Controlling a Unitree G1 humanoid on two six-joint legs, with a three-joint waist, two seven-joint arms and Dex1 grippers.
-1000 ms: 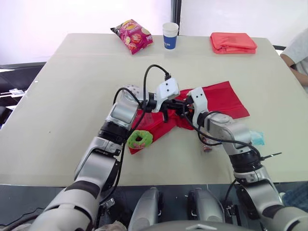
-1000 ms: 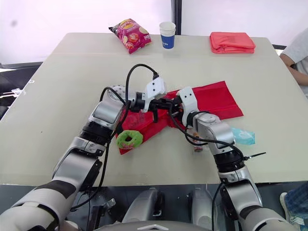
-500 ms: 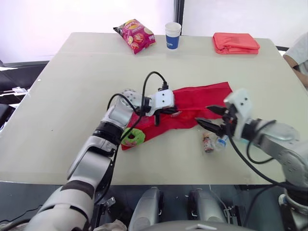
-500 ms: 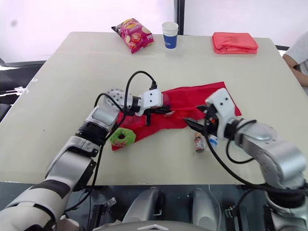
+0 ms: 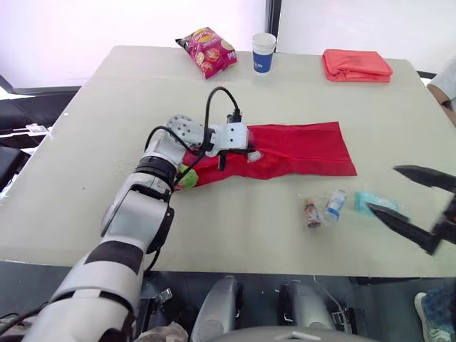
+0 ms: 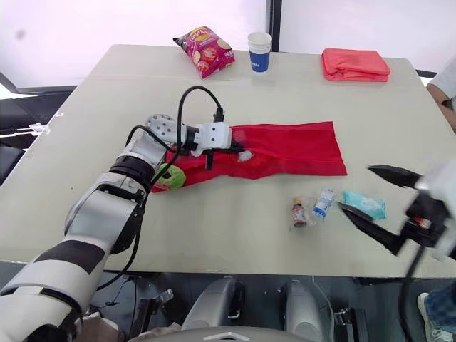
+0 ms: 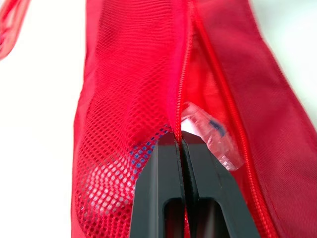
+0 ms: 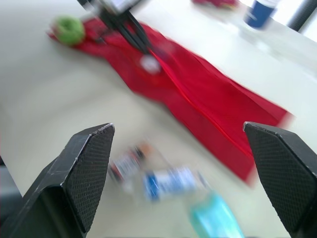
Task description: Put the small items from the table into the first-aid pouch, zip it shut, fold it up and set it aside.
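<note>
The red first-aid pouch (image 5: pixel 303 148) lies stretched out across the table's middle. My left gripper (image 5: pixel 226 155) is shut on the pouch's zipper edge (image 7: pixel 179 106) at its left end, where a clear plastic item (image 7: pixel 208 133) pokes out of the opening. A green roll (image 5: pixel 187 178) lies by the pouch's left tip. In front of the pouch sit a small brown bottle (image 5: pixel 310 212), a blue-and-white tube (image 5: pixel 333 204) and a teal packet (image 5: pixel 370 203). My right gripper (image 5: pixel 415 201) hangs open near the front right, just right of the teal packet, holding nothing.
At the table's far edge sit a chips bag (image 5: pixel 208 51), a blue paper cup (image 5: pixel 263 52) and a folded red pouch (image 5: pixel 356 65). A person's sleeve (image 5: pixel 445 75) shows at the far right. The table's front edge runs just below the small items.
My right gripper let go of the pouch and swung out to the front right, open. The pouch now lies pulled out long and flat. The left gripper keeps its hold.
</note>
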